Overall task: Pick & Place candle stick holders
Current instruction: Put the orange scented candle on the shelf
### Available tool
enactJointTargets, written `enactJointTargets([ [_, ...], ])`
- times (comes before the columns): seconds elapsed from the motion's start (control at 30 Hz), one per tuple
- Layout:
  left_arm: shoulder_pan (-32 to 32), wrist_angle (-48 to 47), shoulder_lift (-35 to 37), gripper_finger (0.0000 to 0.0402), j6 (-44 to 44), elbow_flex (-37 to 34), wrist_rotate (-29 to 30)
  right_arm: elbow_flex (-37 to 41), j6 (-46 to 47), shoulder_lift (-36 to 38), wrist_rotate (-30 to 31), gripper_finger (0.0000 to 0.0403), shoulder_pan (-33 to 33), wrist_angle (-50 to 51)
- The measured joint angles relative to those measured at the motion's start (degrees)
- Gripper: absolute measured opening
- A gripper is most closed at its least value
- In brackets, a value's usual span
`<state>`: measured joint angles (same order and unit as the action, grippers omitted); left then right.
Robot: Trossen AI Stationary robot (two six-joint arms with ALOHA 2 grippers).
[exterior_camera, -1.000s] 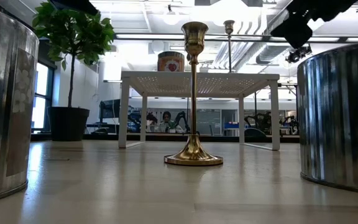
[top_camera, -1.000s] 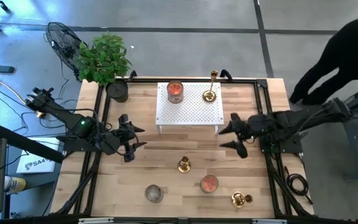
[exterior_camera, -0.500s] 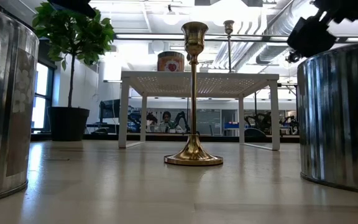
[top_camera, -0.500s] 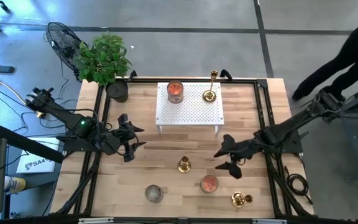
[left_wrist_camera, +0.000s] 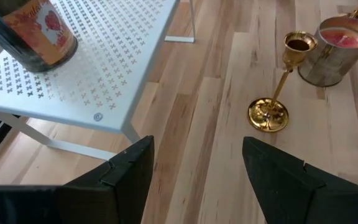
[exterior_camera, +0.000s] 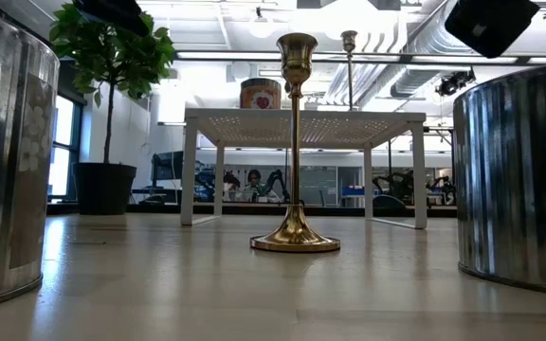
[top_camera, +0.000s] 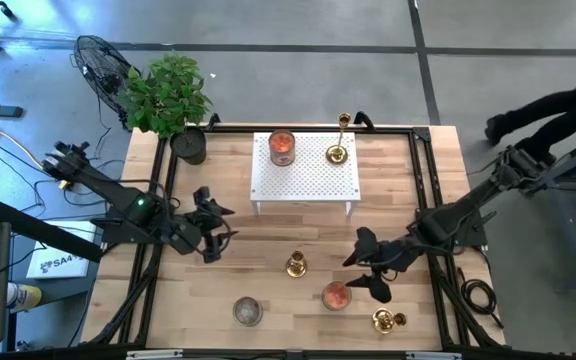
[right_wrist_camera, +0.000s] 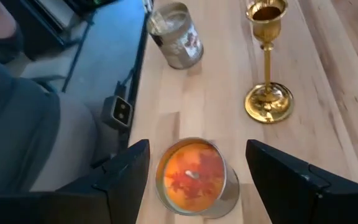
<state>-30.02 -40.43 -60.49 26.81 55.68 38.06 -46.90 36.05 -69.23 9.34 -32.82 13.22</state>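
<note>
right gripper [top_camera: 368, 270]: jaws open, empty, over orange candle jar [top_camera: 336, 295] | left gripper [top_camera: 218, 228]: jaws open, empty | brass candlestick [top_camera: 296, 264]: upright on desk [top_camera: 268, 290], beside jar

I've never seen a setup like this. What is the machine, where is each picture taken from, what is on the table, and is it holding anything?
Two dark robot arms work at a wooden table. One picture looks straight down, one sits at tabletop level, and each wrist carries a camera.

The left gripper and right gripper are both open and hold nothing.

A white perforated stand carries a red candle jar and a gold candlestick. On the wood stand another gold candlestick, an orange candle jar below the right gripper, a grey tin, and a third candlestick.
</note>
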Motion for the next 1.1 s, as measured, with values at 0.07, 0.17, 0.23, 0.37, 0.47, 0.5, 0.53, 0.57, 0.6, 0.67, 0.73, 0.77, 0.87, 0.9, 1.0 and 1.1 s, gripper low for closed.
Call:
enactJointTargets([
  [0.07,0.0,0.0,-0.7,0.0239,0.3,0.0,0.0,-1.3,0.8,-1.2,0.4,0.0261,0.0,2.9],
  [0.17,0.0,0.0,-1.5,0.0239,0.5,0.0,0.0,-3.6,4.6,-3.6,1.2,0.0261,0.2,9.5],
  [0.23,0.0,0.0,-1.6,0.0239,0.5,0.0,0.0,-5.0,6.2,-5.4,1.2,0.0261,0.2,13.0],
  [0.37,0.0,0.2,-1.6,0.0239,0.5,0.0,0.0,-7.7,6.6,-8.7,0.4,0.0261,0.2,14.4],
  [0.47,0.0,0.4,-1.6,0.0239,0.5,0.0,0.0,-10.0,6.6,-11.4,-1.7,0.0261,0.2,14.5],
  [0.5,0.0,0.4,-1.6,0.0239,0.5,0.0,0.0,-10.8,6.6,-12.4,-2.5,0.0261,0.2,14.9],
  [0.53,0.0,0.4,-1.6,0.0239,0.5,0.0,0.0,-11.7,6.6,-13.4,-3.2,0.0261,0.2,15.4],
  [0.57,0.0,0.4,-1.6,0.0239,0.5,0.0,0.0,-12.5,6.6,-14.5,-3.8,0.0261,0.2,16.1],
  [0.6,0.0,0.4,-1.6,0.0239,0.6,0.0,0.0,-13.4,6.7,-15.5,-4.2,0.0261,0.2,16.9],
  [0.67,0.0,0.4,-1.6,0.0239,0.6,0.0,0.0,-14.8,7.3,-17.3,-5.0,0.0261,0.2,18.8],
  [0.73,0.0,0.4,-1.6,0.0239,0.6,0.0,0.0,-15.8,7.5,-18.9,-5.8,0.0261,0.4,21.0],
  [0.77,0.0,0.4,-1.6,0.0239,0.6,0.0,-0.1,-16.1,7.3,-19.6,-6.1,0.0261,0.6,21.5],
  [0.87,0.0,0.4,-1.6,0.0239,0.6,0.0,-0.1,-16.3,6.1,-20.8,-6.8,0.0261,1.2,21.5],
  [0.9,0.0,0.4,-1.6,0.0239,0.6,0.0,-0.1,-16.3,6.1,-21.1,-7.1,0.0261,1.5,21.5],
  [1.0,0.0,0.4,-1.6,0.0239,0.6,0.0,-0.1,-16.3,6.0,-21.6,-8.2,0.0261,2.3,21.5],
  [1.1,0.0,0.4,-1.6,0.0239,0.6,0.0,-0.2,-16.3,5.9,-21.8,-8.3,0.0261,3.0,21.5],
])
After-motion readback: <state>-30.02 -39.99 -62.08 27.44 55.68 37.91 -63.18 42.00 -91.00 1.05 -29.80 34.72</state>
